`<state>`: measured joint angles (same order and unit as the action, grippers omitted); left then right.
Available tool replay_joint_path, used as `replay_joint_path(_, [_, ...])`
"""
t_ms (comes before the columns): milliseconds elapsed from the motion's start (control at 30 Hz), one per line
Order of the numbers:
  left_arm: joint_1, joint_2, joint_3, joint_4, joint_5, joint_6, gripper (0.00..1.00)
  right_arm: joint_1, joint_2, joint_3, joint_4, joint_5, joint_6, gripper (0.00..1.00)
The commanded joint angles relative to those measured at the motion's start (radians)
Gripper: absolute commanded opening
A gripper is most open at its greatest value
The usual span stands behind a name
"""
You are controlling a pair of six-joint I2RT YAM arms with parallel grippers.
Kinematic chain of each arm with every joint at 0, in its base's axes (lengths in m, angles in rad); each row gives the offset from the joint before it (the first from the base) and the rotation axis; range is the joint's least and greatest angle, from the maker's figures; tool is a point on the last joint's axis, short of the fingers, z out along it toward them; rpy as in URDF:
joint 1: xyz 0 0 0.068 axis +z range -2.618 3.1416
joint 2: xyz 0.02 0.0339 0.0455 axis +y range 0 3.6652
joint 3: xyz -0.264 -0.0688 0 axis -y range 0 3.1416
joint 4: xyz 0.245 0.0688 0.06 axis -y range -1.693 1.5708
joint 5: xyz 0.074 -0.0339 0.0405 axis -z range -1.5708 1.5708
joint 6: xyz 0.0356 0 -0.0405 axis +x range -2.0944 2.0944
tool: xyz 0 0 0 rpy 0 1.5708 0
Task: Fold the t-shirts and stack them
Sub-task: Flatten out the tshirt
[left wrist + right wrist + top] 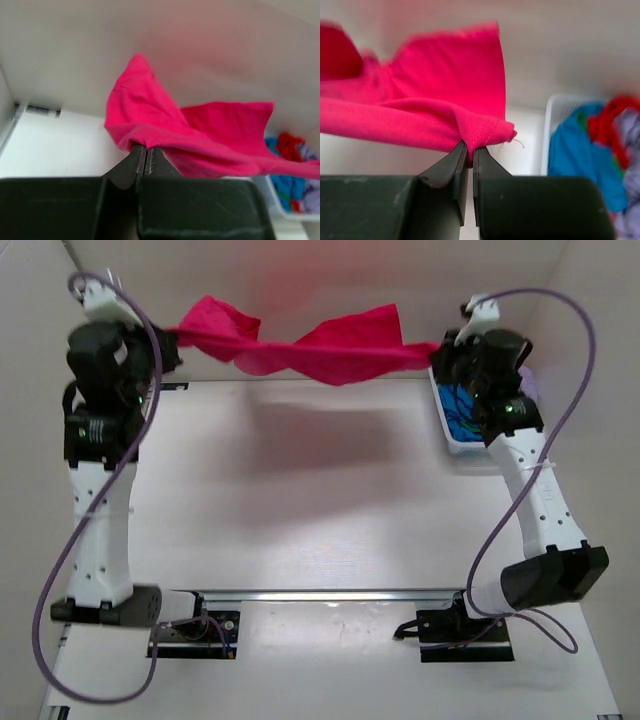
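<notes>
A magenta-pink t-shirt (310, 345) hangs stretched in the air across the back of the table, twisted in the middle. My left gripper (172, 338) is shut on its left end; the left wrist view shows the cloth (200, 135) bunched right over the closed left gripper (145, 148). My right gripper (440, 348) is shut on the right end, where a hemmed corner (485, 131) is pinched between the closed right gripper (470, 149). More t-shirts, blue (580, 155), red (615, 115) and pale lavender (630, 200), lie heaped in the basket.
A white slatted basket (448, 435) stands at the back right of the table (320, 510), partly behind my right arm. White walls close in the back and both sides. The arm bases and a metal rail (330, 595) sit at the near edge.
</notes>
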<state>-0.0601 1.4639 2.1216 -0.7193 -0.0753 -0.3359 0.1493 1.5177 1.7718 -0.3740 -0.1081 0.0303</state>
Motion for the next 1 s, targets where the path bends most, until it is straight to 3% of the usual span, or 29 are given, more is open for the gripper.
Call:
replay_joint_path(0, [0.003,-0.101,-0.438,-0.037,-0.015,-0.018,0.00,0.010,-0.006,-0.347,0.043,-0.002,0.022,0.00])
replay_joint_path(167, [-0.021,-0.387,-1.080,0.046,-0.014,-0.158,0.00,0.045,-0.070,-0.659,0.049,-0.019,0.053,0.00])
replay_joint_path(267, [-0.035,-0.520,-1.346,0.035,0.023,-0.242,0.00,0.093,-0.140,-0.831,0.027,0.018,0.077,0.00])
replay_joint_path(367, [-0.046,-0.649,-1.472,-0.015,0.037,-0.268,0.00,0.119,-0.252,-1.000,-0.031,0.036,0.132,0.01])
replay_joint_path(500, [-0.081,-0.809,-1.499,-0.145,0.036,-0.275,0.00,0.087,-0.373,-1.090,-0.119,-0.044,0.165,0.00])
replay_joint_path(633, [-0.176,-0.913,-1.448,-0.232,-0.017,-0.339,0.00,0.052,-0.464,-1.088,-0.189,-0.100,0.161,0.00])
replay_joint_path(700, [-0.163,-0.944,-1.418,-0.227,-0.034,-0.336,0.00,-0.002,-0.453,-1.056,-0.206,-0.163,0.148,0.00])
replay_joint_path(833, [-0.097,-0.736,-1.425,-0.079,0.012,-0.252,0.00,-0.033,-0.295,-0.936,-0.137,-0.157,0.114,0.00])
replay_joint_path(967, [0.003,-0.282,-1.257,0.110,0.040,-0.186,0.00,-0.031,0.018,-0.604,-0.097,-0.078,0.088,0.01])
